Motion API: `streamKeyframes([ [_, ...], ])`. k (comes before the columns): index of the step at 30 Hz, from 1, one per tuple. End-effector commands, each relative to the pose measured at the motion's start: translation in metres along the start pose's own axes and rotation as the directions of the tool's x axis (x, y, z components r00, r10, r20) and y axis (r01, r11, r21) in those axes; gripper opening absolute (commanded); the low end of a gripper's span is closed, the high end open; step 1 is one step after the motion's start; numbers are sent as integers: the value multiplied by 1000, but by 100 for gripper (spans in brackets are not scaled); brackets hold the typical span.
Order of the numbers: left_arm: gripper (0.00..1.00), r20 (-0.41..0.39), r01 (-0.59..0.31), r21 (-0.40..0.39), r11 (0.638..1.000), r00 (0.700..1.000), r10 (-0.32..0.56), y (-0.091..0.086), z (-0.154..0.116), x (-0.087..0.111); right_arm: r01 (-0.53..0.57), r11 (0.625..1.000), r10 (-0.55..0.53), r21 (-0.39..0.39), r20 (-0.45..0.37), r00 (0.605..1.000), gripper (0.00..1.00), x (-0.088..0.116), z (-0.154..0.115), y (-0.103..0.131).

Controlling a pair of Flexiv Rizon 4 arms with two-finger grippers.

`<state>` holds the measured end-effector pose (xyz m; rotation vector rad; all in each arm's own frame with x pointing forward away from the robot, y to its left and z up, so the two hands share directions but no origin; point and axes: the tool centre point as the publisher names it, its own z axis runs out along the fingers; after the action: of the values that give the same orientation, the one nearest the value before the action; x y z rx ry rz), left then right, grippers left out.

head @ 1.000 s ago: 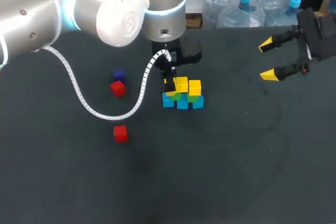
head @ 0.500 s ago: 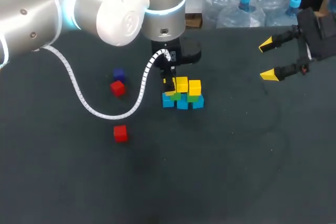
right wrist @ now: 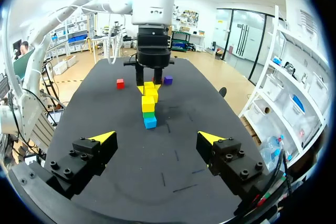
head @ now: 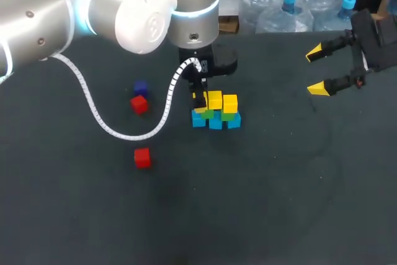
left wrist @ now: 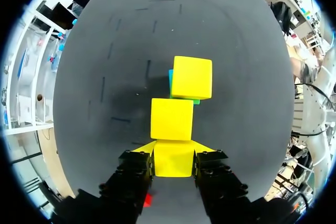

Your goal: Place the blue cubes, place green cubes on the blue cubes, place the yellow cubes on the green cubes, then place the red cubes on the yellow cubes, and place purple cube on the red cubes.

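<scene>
Dark table cloth [head: 279, 203] fills the head view, and a small cube structure is seen just above the middle of the frame. Three blue cubes [head: 216, 123] are set in a row at its base, green cubes [head: 228, 116] are laid on them, and yellow cubes [head: 230, 102] are placed on top.

The left gripper [head: 200, 100] is lowered over the left end of the structure. In the left wrist view its fingers are seen pressed against two opposite sides of a yellow cube [left wrist: 174, 158], so the left gripper [left wrist: 174, 156] is pinching that cube. Two more yellow cubes are lined up ahead of it; what lies under the held cube cannot be told.

At the left of the head view, a purple cube [head: 140, 87] and a red cube [head: 139, 104] are found close together, and a second red cube [head: 142, 157] is placed lower down, apart from them.

The right gripper [head: 317, 69] is held at the upper right, well away from the structure, with its fingers spread wide and nothing between them.
</scene>
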<state>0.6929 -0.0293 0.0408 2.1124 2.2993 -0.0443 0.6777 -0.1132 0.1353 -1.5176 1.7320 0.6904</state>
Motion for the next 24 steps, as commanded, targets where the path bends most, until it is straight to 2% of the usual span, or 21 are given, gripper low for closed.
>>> streamKeyframes([
  [1,4,-3,-2,5,1000,1000,2,3,0,-1,1,1000,-1,0,1,1000,100,0,1,-1],
  [24,12,1,-8,9,1000,1000,8,3,2,-4,1,1000,-1,0,1,1000,100,0,1,-1],
])
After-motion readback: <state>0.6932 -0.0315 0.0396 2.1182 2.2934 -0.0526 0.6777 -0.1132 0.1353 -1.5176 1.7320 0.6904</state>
